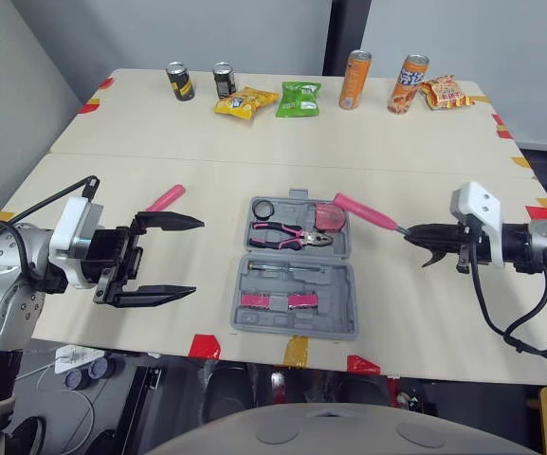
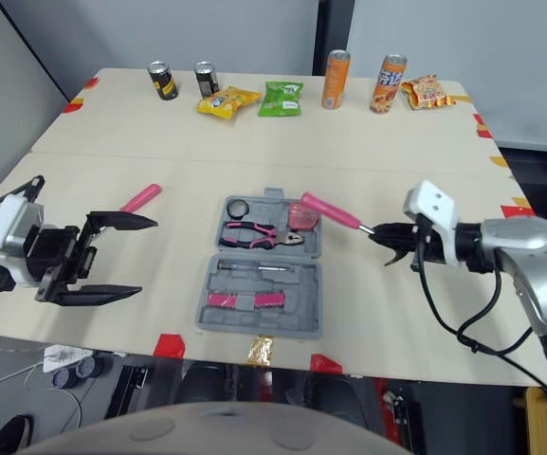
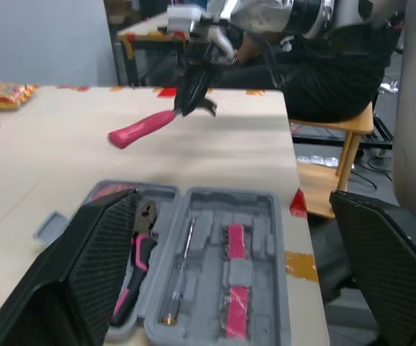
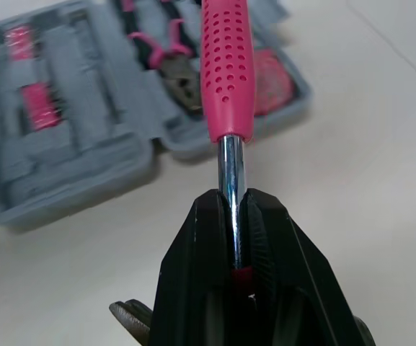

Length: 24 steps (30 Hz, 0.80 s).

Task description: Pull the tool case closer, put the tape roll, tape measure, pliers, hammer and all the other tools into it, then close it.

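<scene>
The grey tool case (image 1: 341, 281) lies open at the table's middle near the front edge. Its far half holds a tape roll (image 1: 263, 208), pink-handled pliers (image 1: 290, 235) and a pink tape measure (image 1: 328, 218). My right gripper (image 1: 415, 233) is to the right of the case, shut on the metal shaft of the hammer (image 1: 366, 211). The hammer's pink handle (image 4: 227, 65) points toward the case's far right corner. Left of the case my left gripper (image 1: 197, 258) hovers open and holds nothing. A pink-handled tool (image 1: 166, 197) lies on the table just beyond it.
Two dark cans (image 1: 179, 81), two orange cans (image 1: 354, 80) and snack bags (image 1: 298, 98) line the far side of the table. Red and yellow tape marks (image 1: 297, 351) sit on the front edge below the case.
</scene>
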Each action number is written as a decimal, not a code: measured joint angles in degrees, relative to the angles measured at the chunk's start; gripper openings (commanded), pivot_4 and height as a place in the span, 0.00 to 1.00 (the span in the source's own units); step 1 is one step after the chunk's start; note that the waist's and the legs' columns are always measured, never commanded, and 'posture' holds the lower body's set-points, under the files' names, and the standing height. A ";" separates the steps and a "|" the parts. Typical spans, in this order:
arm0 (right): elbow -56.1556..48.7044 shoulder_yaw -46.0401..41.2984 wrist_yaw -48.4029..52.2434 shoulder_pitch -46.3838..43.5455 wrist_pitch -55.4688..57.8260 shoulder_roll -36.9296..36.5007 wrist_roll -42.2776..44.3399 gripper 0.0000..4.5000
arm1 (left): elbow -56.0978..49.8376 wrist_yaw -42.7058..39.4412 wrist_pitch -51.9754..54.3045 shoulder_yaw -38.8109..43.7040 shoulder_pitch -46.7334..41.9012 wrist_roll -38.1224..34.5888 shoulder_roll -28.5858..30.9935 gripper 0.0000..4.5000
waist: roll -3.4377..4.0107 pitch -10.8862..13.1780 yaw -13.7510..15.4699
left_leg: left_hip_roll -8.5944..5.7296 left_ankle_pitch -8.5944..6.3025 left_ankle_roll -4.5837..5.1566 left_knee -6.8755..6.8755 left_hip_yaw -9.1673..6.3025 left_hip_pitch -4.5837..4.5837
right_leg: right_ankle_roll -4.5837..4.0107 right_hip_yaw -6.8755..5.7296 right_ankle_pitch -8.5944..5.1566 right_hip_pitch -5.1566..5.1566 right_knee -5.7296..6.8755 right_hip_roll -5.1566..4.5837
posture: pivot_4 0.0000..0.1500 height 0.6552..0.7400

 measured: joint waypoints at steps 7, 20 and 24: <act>-9.62 12.95 1.88 -10.57 6.19 -2.28 -3.31 0.00 | 2.92 -0.30 -5.22 -1.78 3.93 1.73 5.58 1.00 | -0.03 0.01 0.54 | 0.04 0.00 0.00 -0.01 -0.02 0.01 | 0.01 -0.04 0.01 -0.02 -0.05 0.08 | 1.00 1.00; -15.09 33.22 -4.60 -20.65 16.30 5.66 -16.11 0.00 | 4.35 -0.38 -10.63 -3.11 7.34 3.75 8.10 1.00 | -0.07 0.04 0.04 | 0.06 0.01 -0.03 -0.03 0.06 0.03 | 0.01 0.01 0.01 -0.10 0.09 0.08 | 1.00 1.00; -18.93 36.57 -6.10 -21.16 19.78 7.33 -17.99 0.00 | 5.10 -0.39 -10.86 -3.08 7.11 4.24 8.06 1.00 | -0.07 0.04 0.10 | 0.06 0.00 -0.04 -0.02 0.06 0.05 | 0.02 0.00 0.01 -0.10 0.08 0.05 | 1.00 1.00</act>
